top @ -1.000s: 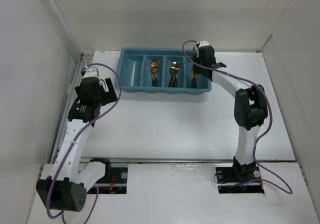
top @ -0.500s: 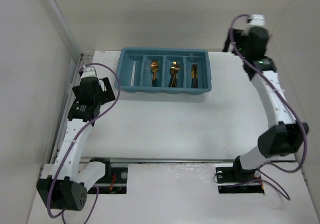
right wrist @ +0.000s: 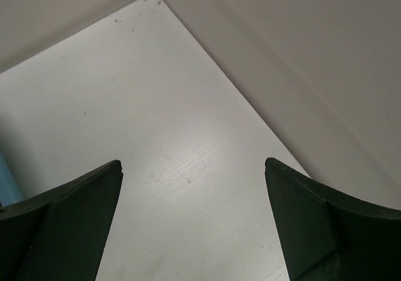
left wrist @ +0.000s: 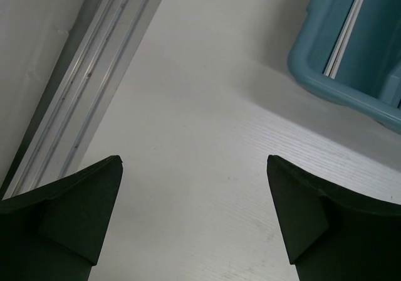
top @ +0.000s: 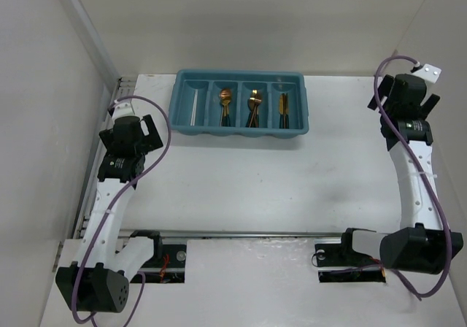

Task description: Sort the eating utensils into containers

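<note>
The teal tray (top: 238,133) lies at the back of the table, its containers side by side. White chopsticks (top: 194,111) lie in the leftmost one. Copper spoons (top: 225,104), more copper utensils (top: 253,106) and knives (top: 283,108) fill the other three. My left gripper (top: 135,126) hovers left of the tray, open and empty. In its wrist view the left gripper (left wrist: 193,159) frames bare table, with the tray's corner (left wrist: 326,86) and chopsticks (left wrist: 348,33) at upper right. My right gripper (top: 403,97) hangs open and empty near the table's right edge, far from the tray. In its wrist view the right gripper (right wrist: 192,162) frames bare table.
White walls enclose the table on the left, back and right (right wrist: 301,55). A metal rail (left wrist: 88,80) runs along the table's left edge. Both arm bases sit at the near edge.
The right arm swung from over the tray's rightmost compartment out to the table's right side, and its jaws opened. The left arm shifted only slightly.
</note>
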Robot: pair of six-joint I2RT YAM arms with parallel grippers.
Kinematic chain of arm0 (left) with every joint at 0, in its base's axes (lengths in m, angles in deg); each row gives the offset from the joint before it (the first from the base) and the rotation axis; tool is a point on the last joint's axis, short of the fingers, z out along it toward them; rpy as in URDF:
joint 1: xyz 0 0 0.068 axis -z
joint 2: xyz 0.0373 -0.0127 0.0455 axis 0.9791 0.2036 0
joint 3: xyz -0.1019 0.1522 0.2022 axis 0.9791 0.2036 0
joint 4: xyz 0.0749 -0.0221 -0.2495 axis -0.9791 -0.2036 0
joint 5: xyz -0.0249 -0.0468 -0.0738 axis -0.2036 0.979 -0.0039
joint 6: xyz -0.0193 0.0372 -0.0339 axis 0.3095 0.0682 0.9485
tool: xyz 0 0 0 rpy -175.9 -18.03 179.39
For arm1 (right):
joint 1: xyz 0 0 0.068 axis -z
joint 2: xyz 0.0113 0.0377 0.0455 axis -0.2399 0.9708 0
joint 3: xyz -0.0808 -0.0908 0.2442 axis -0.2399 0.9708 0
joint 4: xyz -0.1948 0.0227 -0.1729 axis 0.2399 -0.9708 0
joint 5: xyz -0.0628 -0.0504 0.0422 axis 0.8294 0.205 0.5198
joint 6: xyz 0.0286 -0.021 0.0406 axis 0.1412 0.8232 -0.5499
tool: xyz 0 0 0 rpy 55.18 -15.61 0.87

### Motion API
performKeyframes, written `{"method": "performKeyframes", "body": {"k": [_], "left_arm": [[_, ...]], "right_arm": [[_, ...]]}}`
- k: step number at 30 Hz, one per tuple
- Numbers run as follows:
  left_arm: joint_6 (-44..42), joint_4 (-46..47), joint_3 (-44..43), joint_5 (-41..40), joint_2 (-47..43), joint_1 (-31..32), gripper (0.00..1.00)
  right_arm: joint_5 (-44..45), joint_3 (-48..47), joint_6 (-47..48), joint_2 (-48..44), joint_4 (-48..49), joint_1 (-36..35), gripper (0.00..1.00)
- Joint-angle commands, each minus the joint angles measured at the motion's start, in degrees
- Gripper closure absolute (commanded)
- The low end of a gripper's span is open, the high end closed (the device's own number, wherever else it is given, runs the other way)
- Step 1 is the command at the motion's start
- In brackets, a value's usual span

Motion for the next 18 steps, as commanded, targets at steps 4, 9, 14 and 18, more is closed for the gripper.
{"method": "performKeyframes", "body": {"k": [4,9,14,18], "left_arm": [[1.39,2.35,0.46,-1.82,-2.01,-0.26,0.0],[1.39,2.35,0.46,-1.82,-3.06,-0.26,0.0],[1.39,1.82,0.46,-1.21,-4.12,-0.26,0.0],[1.39,1.82,0.98,-1.21,-4.73,-0.26,0.0]], "right_arm": [[2.31,-0.5,-2.63,-3.29,-0.54,-0.46,0.0],[1.7,0.2,-2.63,-5.13,-1.68,-0.46,0.0],[1.18,1.87,-2.63,-7.5,-1.15,-0.46,0.0],[-0.05,2.93,-2.63,-8.82,0.42,-0.46,0.0]]}}
